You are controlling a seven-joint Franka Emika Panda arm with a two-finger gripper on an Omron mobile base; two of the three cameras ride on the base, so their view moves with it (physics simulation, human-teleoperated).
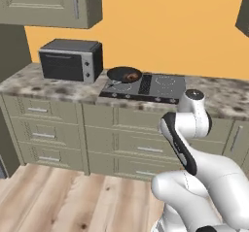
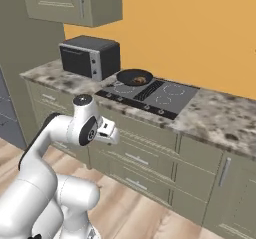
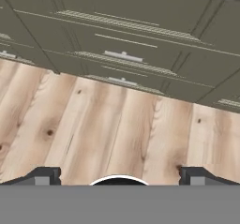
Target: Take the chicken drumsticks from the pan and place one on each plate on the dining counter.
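The black pan [image 1: 124, 74] [image 2: 134, 77] sits on the back left burner of the stove, on the wall-side worktop. Orange-brown chicken drumsticks [image 1: 130, 75] [image 2: 140, 79] lie inside it; I cannot tell them apart at this distance. My arm is folded in front of the cabinets, well short of the pan, with the wrist above worktop height. In the hand view my gripper [image 3: 119, 177] is open with nothing between its fingertips [image 3: 43, 176], and it looks down at the wooden floor and the lower drawers. The plates and the dining counter are out of view.
A black cooktop [image 1: 146, 86] [image 2: 150, 94] is set into the speckled granite worktop [image 1: 29, 83] [image 2: 220, 118]. A toaster oven [image 1: 70, 59] [image 2: 90, 57] stands left of the pan. Olive drawers [image 3: 122, 54] run beneath, wall cabinets [image 1: 48, 3] hang above, and wooden floor [image 3: 117, 124] lies before them.
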